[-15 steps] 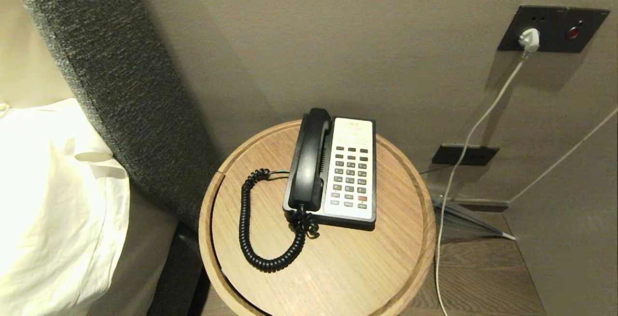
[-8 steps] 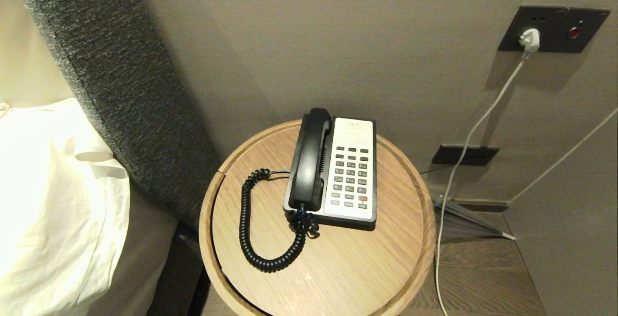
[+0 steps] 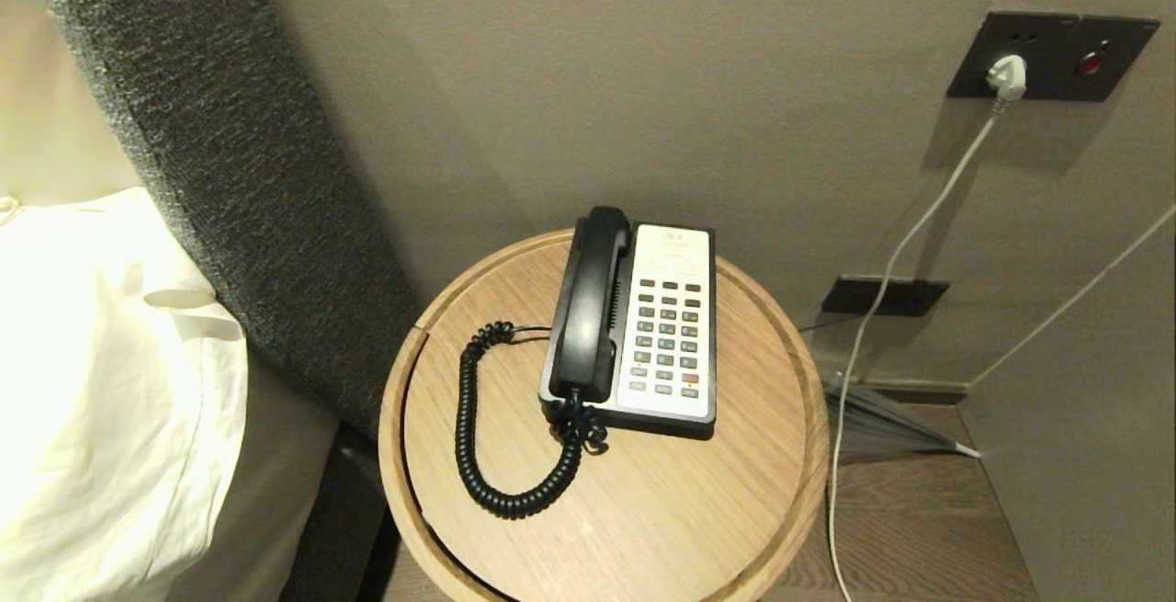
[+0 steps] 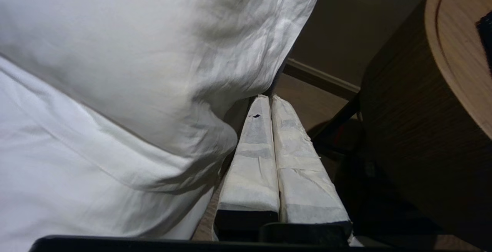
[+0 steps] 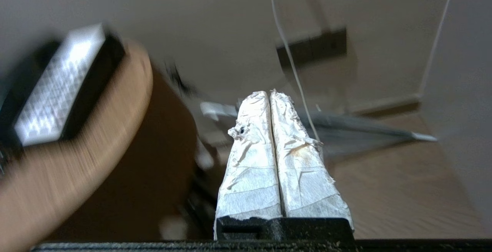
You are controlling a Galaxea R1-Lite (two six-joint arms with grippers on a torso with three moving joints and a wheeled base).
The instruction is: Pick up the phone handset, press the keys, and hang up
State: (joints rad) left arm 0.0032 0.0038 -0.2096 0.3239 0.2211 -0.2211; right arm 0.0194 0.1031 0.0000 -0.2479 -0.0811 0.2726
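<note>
Black phone handset (image 3: 588,303) lying in its cradle on the left of the phone base (image 3: 666,326), coiled cord (image 3: 478,427) looping across the round wooden table (image 3: 643,510). Left gripper (image 4: 270,99) pressed closed beside the white pillow (image 4: 115,71), empty. Right gripper (image 5: 269,94) pinched together too, low beside the table, holding nothing.

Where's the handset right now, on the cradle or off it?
In the head view the phone handset lies on the cradle along the left side of the phone base, left of the keypad, on the round wooden table.
</note>
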